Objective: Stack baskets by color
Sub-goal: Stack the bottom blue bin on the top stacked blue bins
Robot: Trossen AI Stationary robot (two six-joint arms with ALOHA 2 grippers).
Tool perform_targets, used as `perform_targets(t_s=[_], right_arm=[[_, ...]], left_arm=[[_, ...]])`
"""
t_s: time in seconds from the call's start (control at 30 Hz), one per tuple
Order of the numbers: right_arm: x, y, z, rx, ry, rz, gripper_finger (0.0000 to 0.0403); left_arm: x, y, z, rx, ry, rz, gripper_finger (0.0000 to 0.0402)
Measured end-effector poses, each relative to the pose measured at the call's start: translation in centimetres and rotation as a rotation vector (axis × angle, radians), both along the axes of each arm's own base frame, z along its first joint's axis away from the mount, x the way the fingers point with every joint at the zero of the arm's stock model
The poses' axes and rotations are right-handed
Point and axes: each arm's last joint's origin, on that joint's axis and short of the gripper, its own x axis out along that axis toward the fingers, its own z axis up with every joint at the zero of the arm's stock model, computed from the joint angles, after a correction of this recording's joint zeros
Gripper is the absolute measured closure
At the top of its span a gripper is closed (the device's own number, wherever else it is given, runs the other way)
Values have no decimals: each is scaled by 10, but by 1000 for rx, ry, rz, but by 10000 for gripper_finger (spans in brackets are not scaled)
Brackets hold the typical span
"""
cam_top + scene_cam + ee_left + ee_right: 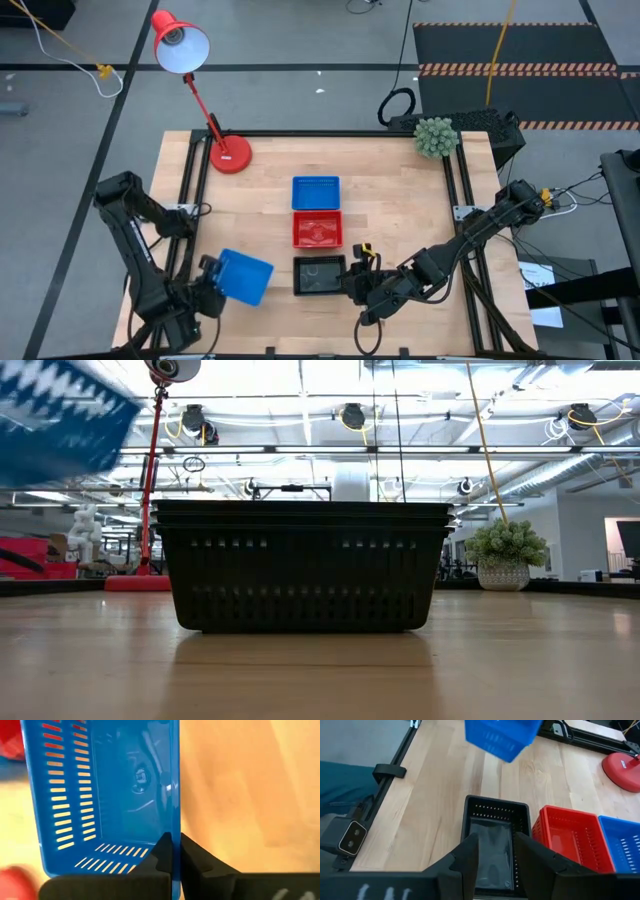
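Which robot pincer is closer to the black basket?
The right pincer. It sits open right beside the black basket. The left pincer is farther off on the other side, shut on a blue basket.

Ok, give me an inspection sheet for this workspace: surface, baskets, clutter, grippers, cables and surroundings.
Surface: wooden table in a black frame.
Job's things: blue stack, red stack and black stack stand in a row at the table's middle; one loose blue basket is held tilted above the table, left of the black stack.
Clutter: red desk lamp and small potted plant at the far edge.
Grippers: left gripper shut on the loose blue basket's wall; right gripper open at the black stack's edge, holding nothing.
Cables: yellow cable and black cables on the floor.
Surroundings: grey floor, striped mat; a person's leg seen past the table's near edge.
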Motion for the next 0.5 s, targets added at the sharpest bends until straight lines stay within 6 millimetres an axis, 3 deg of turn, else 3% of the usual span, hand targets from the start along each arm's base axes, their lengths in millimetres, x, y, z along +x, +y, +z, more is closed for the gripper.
perform_targets(t_s=[0.2, 0.5], right_arm=[[-6, 0, 8, -19, -42, -39, 296], [-33, -2, 40, -44, -143, -59, 397]], left_arm=[[25, 19, 33, 140, -100, -61, 389], [60, 69, 58, 268, -149, -85, 388]])
